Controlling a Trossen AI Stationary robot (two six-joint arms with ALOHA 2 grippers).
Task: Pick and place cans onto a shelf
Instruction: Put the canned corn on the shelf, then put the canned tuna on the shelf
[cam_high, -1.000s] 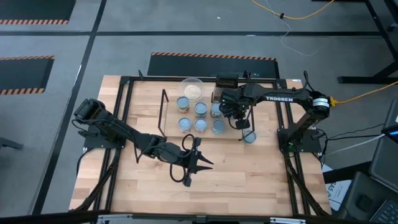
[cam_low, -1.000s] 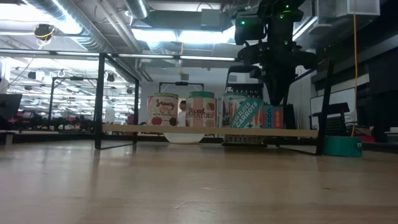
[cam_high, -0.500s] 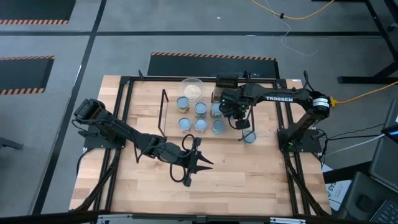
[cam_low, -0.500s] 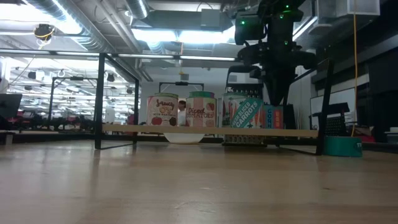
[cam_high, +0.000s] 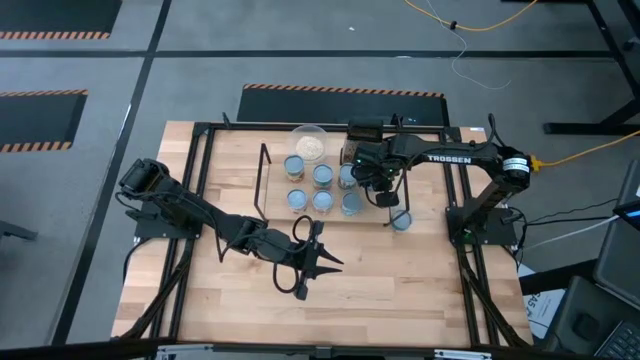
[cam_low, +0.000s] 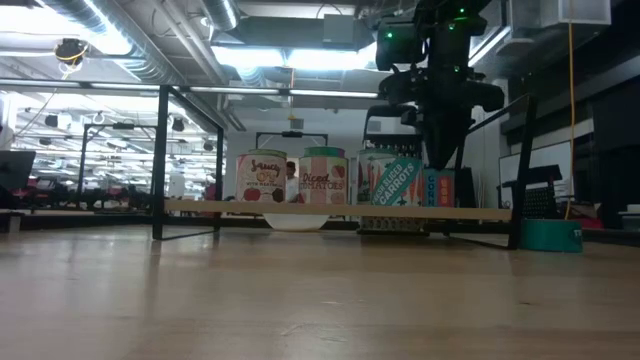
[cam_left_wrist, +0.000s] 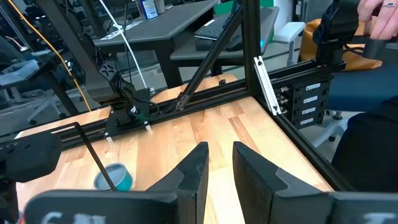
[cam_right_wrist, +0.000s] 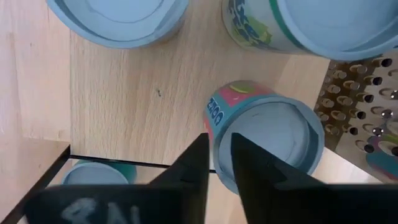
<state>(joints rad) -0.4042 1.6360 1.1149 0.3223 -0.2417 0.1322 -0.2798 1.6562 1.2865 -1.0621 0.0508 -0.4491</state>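
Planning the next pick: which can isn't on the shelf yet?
The lone teal can on the bare table, just outside the shelf's right-hand wire end; the others stand on the board.

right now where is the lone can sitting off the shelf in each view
High view: the lone can sits on the table right of the shelf.
Low view: far right, teal.
Left wrist view: bottom left.
Right wrist view: bottom left, under the shelf edge.
Shared landmark: the shelf's black wire end frame.
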